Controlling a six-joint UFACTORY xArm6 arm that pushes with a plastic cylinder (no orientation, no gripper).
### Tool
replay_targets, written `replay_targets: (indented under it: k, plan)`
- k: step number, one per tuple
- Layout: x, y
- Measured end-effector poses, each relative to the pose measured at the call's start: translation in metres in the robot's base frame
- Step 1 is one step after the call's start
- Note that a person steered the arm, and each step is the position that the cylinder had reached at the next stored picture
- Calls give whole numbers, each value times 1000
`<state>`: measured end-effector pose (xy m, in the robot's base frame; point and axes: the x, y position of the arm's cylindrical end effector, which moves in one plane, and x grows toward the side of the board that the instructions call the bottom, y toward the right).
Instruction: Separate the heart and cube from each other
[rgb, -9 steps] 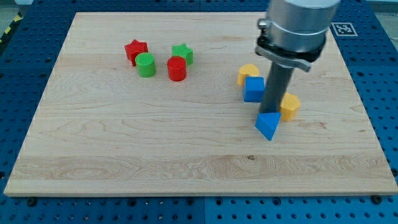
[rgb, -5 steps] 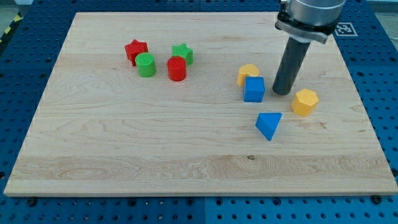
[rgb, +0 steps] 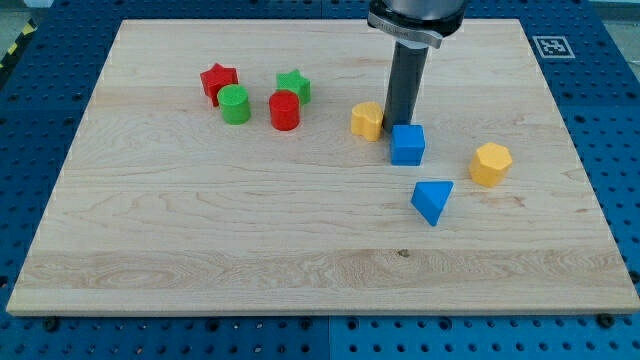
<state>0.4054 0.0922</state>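
The yellow heart (rgb: 367, 120) lies near the board's middle, a little right of centre. The blue cube (rgb: 407, 144) sits just to its lower right, with a small gap between them. My tip (rgb: 401, 126) is down on the board between the two, touching the heart's right side and just above the cube's top edge. The rod rises straight up from there and out of the view's top.
A blue triangular block (rgb: 432, 200) lies below the cube and a yellow hexagonal block (rgb: 490, 164) to its right. At upper left are a red star (rgb: 218, 80), green cylinder (rgb: 235, 104), red cylinder (rgb: 284, 110) and green star (rgb: 294, 86). The wooden board (rgb: 200, 250) ends at blue pegboard.
My tip has moved from right of the cube up and to the left, behind the cube. The yellow heart has slid left, away from the cube. The cube has stayed put.
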Motion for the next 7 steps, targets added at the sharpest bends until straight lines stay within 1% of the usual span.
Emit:
replay_targets:
  k: [1, 2, 4, 7]
  plan:
    - [3, 21]
    - [17, 27]
    - [29, 27]
    - [29, 5]
